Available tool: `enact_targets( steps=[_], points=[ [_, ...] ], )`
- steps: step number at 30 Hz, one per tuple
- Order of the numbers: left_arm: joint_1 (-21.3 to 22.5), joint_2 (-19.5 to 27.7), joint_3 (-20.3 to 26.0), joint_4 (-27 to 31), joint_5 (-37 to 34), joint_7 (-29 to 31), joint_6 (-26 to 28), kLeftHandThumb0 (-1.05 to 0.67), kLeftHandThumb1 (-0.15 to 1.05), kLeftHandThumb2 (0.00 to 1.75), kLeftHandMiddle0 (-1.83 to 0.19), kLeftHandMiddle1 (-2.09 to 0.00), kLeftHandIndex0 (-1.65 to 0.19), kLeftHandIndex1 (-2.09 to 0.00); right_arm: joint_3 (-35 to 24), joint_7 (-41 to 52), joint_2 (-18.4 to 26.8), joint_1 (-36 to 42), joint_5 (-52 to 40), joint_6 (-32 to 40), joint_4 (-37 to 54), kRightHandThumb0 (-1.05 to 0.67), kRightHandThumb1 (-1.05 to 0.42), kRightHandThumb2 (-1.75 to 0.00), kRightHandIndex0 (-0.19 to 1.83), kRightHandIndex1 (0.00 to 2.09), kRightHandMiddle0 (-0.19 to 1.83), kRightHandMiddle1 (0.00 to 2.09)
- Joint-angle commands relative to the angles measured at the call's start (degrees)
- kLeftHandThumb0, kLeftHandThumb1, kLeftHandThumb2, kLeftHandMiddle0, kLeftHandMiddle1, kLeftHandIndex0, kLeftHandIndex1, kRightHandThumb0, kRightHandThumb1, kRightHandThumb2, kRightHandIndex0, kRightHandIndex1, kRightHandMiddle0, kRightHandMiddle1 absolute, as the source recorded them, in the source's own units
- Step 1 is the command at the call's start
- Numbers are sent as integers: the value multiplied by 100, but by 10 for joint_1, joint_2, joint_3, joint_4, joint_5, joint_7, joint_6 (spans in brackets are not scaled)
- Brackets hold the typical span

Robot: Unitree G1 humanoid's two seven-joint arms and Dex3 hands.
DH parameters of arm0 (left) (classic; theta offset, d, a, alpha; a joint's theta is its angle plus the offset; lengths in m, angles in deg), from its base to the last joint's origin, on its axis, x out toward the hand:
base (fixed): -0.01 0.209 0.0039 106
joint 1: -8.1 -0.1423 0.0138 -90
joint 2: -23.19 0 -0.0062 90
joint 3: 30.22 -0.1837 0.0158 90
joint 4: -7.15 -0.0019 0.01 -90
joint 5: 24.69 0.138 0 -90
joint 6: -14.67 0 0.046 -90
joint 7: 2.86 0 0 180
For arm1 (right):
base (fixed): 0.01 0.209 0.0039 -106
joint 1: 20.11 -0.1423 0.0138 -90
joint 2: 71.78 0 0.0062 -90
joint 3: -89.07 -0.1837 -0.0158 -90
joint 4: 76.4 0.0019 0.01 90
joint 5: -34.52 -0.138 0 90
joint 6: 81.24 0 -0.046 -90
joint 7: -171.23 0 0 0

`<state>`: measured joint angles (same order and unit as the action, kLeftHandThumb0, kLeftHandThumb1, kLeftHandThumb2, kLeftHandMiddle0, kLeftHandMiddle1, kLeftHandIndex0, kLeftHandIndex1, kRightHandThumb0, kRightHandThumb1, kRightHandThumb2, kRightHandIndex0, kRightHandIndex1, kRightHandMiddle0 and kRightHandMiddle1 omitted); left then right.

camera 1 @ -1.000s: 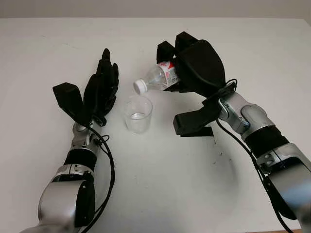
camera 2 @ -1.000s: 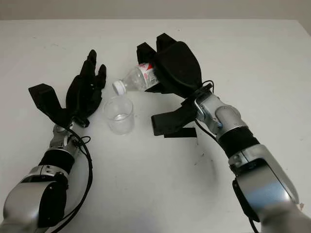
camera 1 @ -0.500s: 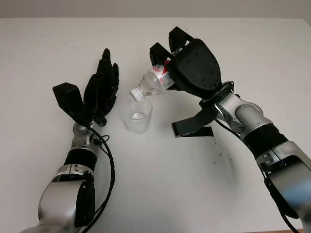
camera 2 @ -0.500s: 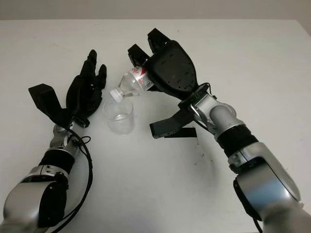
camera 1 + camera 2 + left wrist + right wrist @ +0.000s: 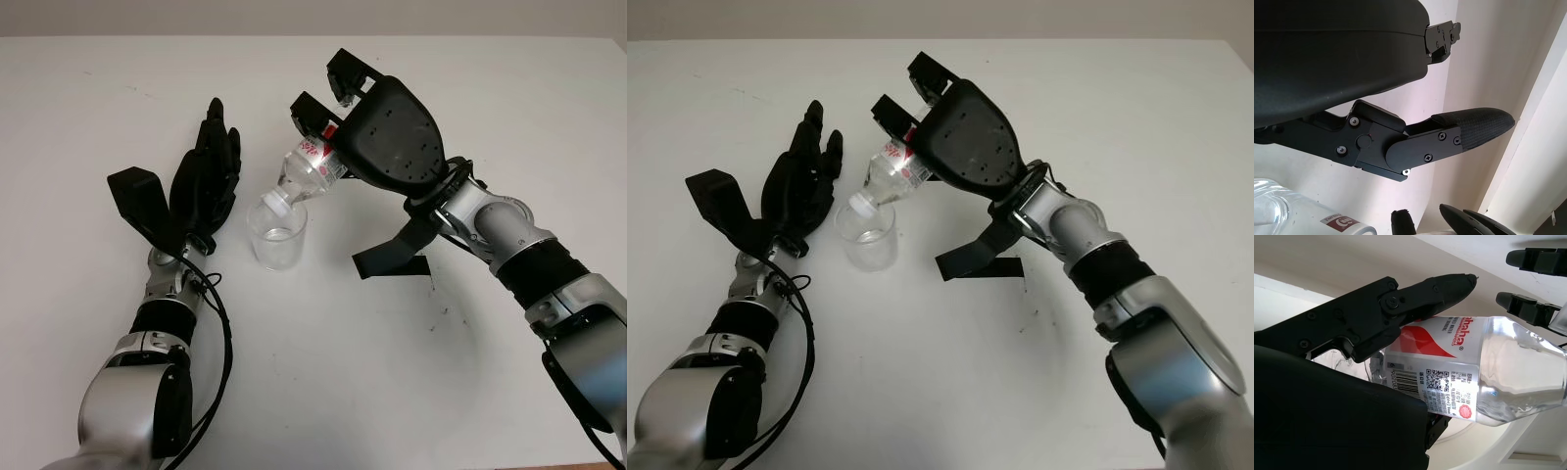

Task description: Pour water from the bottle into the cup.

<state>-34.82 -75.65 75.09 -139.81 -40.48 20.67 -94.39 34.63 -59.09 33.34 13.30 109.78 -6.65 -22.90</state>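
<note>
Here, my right hand (image 5: 377,147) gripped the clear plastic water bottle (image 5: 306,172), tilted neck-down over the clear plastic cup (image 5: 278,236). My left hand (image 5: 201,186) waited open beside the cup. A white cap appeared in place, likely blocking flow.

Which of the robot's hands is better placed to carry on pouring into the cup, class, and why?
The right hand: it grips the water bottle, tilted with its capped mouth at the clear plastic cup rim. The left hand is open beside the cup.
</note>
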Motion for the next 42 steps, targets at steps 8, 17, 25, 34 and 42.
enact_targets(
  steps=[8, 17, 25, 34, 42],
  points=[
    [-7, -2, 1, -4, -1, 4, 2, -83, 105, 67, 19, 0, 19, 0, -12, 5, -1, -11, -38, -12, 3, -48, -105, -23, 126, 209, 59, 209],
    [-6, -1, 1, -4, 1, 0, 1, -83, 105, 68, 19, 0, 19, 0, -159, 164, -61, 72, -365, -85, 33, -41, -105, -28, 143, 209, 116, 209],
    [-3, -2, 2, -4, -1, 1, 4, -83, 105, 68, 19, 0, 19, 0, -297, 404, -126, 193, -660, 29, 188, -34, -105, -34, 140, 209, 121, 209],
    [-6, 0, 1, -3, -2, 8, 4, -83, 105, 67, 19, 0, 19, 0, -388, 468, -216, 297, -851, 259, 386, -39, -105, -34, 135, 209, 106, 209],
    [-9, 0, 1, 1, -3, 8, 9, -84, 105, 66, 19, 0, 19, 0, -426, 460, -249, 345, -922, 423, 496, -39, -105, -33, 142, 209, 107, 209]
  ],
)
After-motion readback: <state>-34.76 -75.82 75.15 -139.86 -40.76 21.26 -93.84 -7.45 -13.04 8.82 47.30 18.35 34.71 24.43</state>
